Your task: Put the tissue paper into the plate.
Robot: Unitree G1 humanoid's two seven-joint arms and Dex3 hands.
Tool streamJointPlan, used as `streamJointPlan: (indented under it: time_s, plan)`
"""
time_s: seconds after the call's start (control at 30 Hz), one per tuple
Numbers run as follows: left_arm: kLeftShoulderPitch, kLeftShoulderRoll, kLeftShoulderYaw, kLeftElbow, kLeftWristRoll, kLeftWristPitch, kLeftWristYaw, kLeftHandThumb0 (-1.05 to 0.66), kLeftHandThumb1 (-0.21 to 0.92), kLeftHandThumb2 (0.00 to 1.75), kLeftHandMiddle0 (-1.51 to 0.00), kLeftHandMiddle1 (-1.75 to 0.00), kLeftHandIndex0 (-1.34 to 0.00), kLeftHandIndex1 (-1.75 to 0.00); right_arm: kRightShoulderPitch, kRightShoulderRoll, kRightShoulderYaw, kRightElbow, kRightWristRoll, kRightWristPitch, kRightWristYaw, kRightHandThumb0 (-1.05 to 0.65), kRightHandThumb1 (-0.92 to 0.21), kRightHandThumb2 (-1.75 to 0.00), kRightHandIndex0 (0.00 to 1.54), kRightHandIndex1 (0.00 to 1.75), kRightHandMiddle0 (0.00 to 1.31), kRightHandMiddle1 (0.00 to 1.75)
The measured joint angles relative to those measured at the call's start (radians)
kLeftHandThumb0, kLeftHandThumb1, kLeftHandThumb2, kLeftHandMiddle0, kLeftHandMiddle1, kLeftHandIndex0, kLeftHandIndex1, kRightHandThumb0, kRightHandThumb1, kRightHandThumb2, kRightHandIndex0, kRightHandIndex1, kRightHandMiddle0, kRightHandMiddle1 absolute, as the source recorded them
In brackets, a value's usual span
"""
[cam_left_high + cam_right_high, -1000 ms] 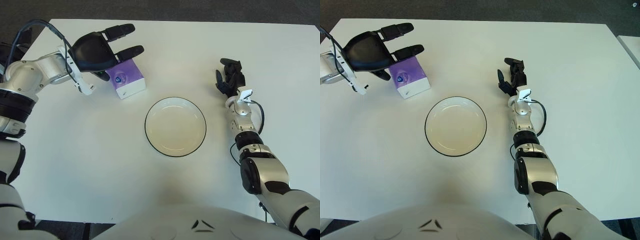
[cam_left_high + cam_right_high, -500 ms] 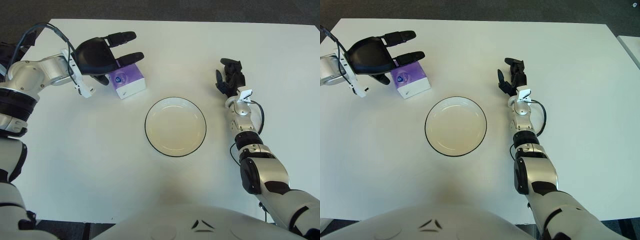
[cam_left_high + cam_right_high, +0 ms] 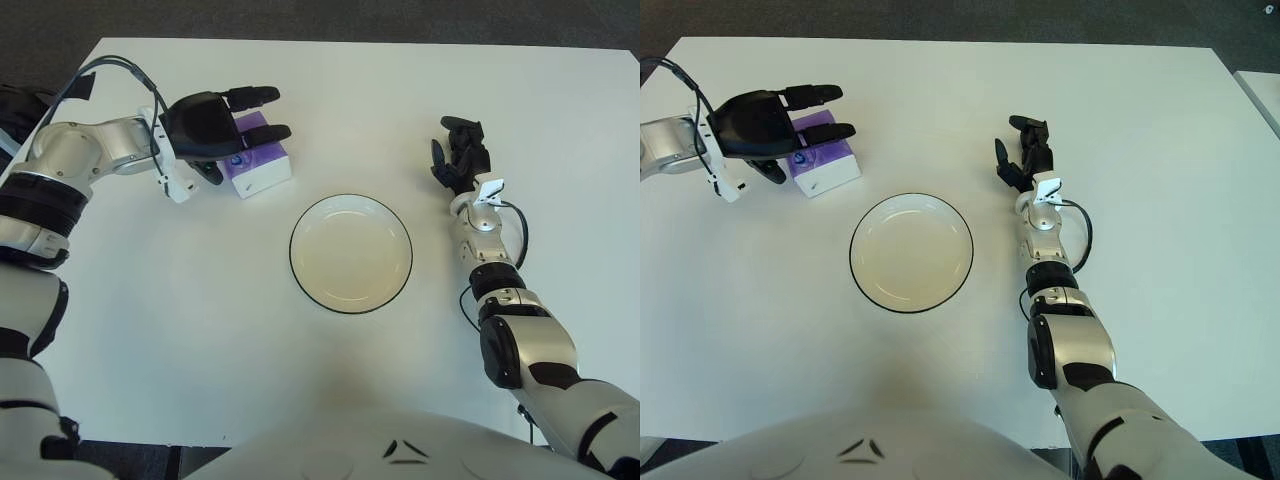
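Observation:
A purple and white tissue pack (image 3: 258, 165) lies on the white table, up and left of the plate (image 3: 351, 253), a white dish with a dark rim that holds nothing. My left hand (image 3: 222, 128) hovers low over the pack's left half, black fingers spread across its top and thumb down at its left side; the fingers are not closed on it. My right hand (image 3: 459, 158) shows to the right of the plate, idle, fingers loosely curled around nothing.
The white table (image 3: 200, 320) spreads wide around the plate. Its far edge (image 3: 360, 42) meets dark floor. A black cable (image 3: 100, 70) loops above my left forearm.
My left hand has come down and rolled over onto the tissue pack, fingers now lying across its top. The pack, plate and right hand have not moved.

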Motion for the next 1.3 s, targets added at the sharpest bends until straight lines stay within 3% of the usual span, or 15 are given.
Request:
streamJointPlan:
  time_s: [0.33,0.93,1.3]
  plan:
    - [-0.009,-0.026,-0.037,0.053,0.009,0.011,-0.014,-0.77,0.77,0.10,-0.08,0.00,0.00,-0.41,0.000,0.001,0.003,0.000,0.000,-0.002,-0.004,-0.59,-0.82,-0.55,0.36,0.21,0.03,1.10]
    - [-0.097,-0.083,-0.127,0.200,0.042,0.054,0.042,-0.76,0.72,0.15,-0.10,-0.01,0.00,-0.52,0.001,0.004,0.012,0.000,0.000,-0.004,-0.012,-0.59,-0.82,-0.55,0.37,0.21,0.03,1.10]
    - [-0.124,-0.082,-0.137,0.205,0.038,0.053,0.024,-0.78,0.71,0.21,-0.08,0.00,0.00,-0.43,0.001,0.004,0.014,-0.003,0.000,-0.005,-0.015,-0.59,-0.82,-0.55,0.37,0.21,0.03,1.10]
